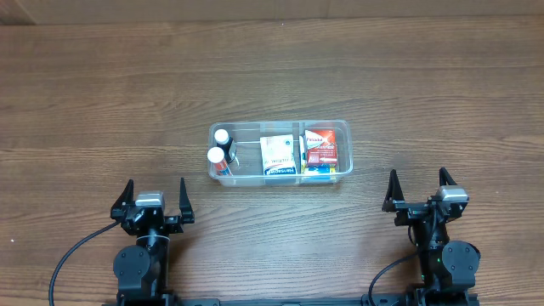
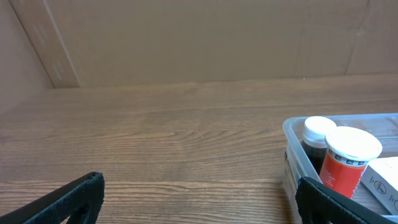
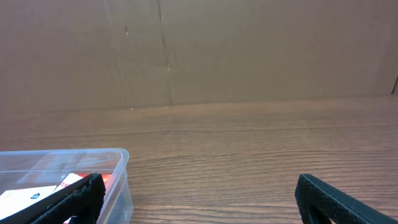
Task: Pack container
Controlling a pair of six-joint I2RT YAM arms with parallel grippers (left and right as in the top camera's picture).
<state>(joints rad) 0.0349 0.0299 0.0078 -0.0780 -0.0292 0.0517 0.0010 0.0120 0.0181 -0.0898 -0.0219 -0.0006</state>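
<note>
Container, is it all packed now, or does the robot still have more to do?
It looks done, or nearly. Already inside the container: a dark bottle, a red bottle, a white box and a red box. In hand: nothing; the left gripper and right gripper are both open, empty and apart from it. Left: no loose items show outside it, so probably nothing more to pack.

- Evenly, softly lit from overhead; moderately bright, warm tone across the surface (image 1: 272,76).
- Shadows faint and soft-edged.
- Slight pale sheen along the container (image 1: 340,124) rim.
- Overhead view crisp to all four edges.
- Wrist views softer; dark fingers (image 2: 74,196) blurred at the bottom corners.
</note>
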